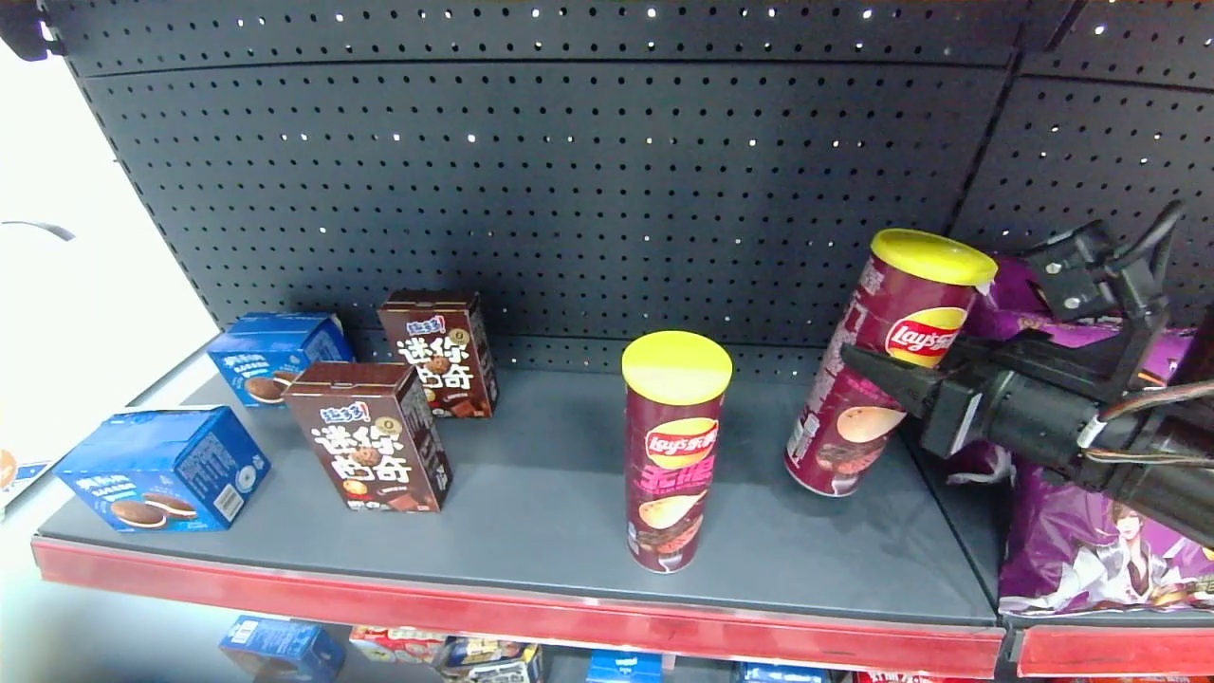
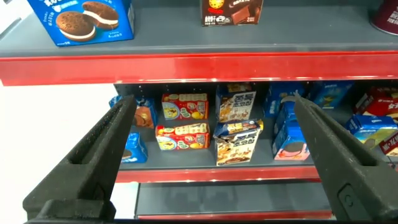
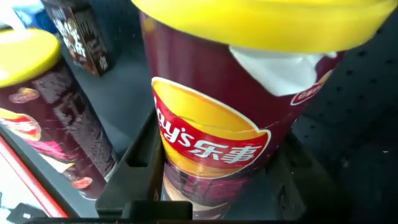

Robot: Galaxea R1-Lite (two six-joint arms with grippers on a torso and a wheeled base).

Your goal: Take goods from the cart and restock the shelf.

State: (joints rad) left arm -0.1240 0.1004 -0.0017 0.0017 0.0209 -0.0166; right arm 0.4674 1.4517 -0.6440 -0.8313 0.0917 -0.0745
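Note:
Held by my right gripper (image 1: 884, 381), a maroon chips can with a yellow lid (image 1: 887, 356) leans at the right end of the grey shelf (image 1: 531, 512). Its base is at or just over the shelf board. The right wrist view has the same can (image 3: 217, 143) between my right gripper's (image 3: 214, 186) two fingers. A second, upright chips can (image 1: 671, 451) stands to its left, nearer the front edge, and appears again as the neighbouring can (image 3: 43, 106). My left gripper (image 2: 214, 168) is open and holds nothing, in front of the red shelf edge (image 2: 199, 65).
Two brown cookie boxes (image 1: 375, 436) and two blue sandwich-cookie boxes (image 1: 166, 470) occupy the shelf's left half. Purple snack bags (image 1: 1091, 541) fill the bay to the right. A pegboard back wall (image 1: 569, 190) rises behind. The lower tier holds several boxes (image 2: 236, 130).

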